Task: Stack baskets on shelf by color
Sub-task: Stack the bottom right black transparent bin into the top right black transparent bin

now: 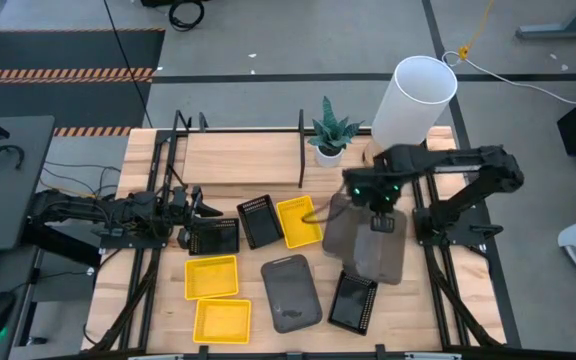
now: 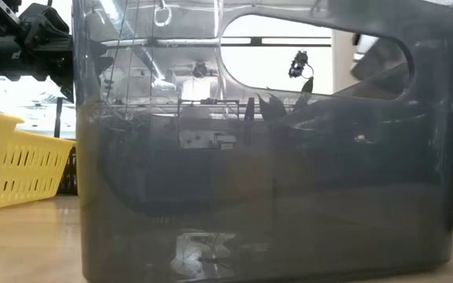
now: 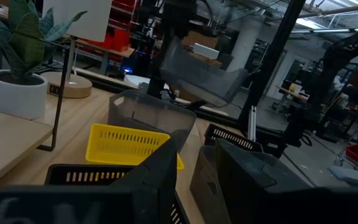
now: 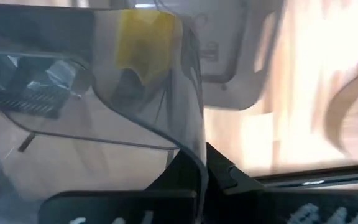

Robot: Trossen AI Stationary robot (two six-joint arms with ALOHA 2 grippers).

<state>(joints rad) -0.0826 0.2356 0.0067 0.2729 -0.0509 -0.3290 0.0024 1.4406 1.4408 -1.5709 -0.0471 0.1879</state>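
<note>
My right gripper (image 1: pixel 380 208) is over the table's right middle, shut on a smooth grey basket (image 1: pixel 370 250) that it holds in the air. A second grey basket (image 3: pixel 146 113) stands on the table under it, and a third (image 1: pixel 290 292) lies nearer the front. My left gripper (image 1: pixel 190 230) hovers above the left end of a black mesh basket (image 1: pixel 214 236), its fingers close together. Two more black baskets (image 1: pixel 261 221) (image 1: pixel 353 301) and three yellow ones (image 1: pixel 299 221) (image 1: pixel 213 276) (image 1: pixel 221 319) rest flat on the table. The shelf (image 1: pixel 243 160) runs along the far side. My right gripper pinches the grey basket's thin side wall at its rim (image 4: pixel 190 163), one finger inside and one outside, coming from above. The basket is lifted clear, tilted, and hangs below the fingers (image 3: pixel 197 71). My left gripper comes level from the table's left above the black basket's left end wall (image 1: pixel 194 236). The fingers (image 3: pixel 160 180) are empty and touch no basket. The basket sits flat on the table.
A potted plant (image 1: pixel 328 135) and a tall white cylinder (image 1: pixel 413 100) stand at the shelf's right end. Black upright dividers (image 1: pixel 301 150) rise from the shelf. The baskets crowd the table's middle and front. Bare wood shows on the shelf board to the left of the plant.
</note>
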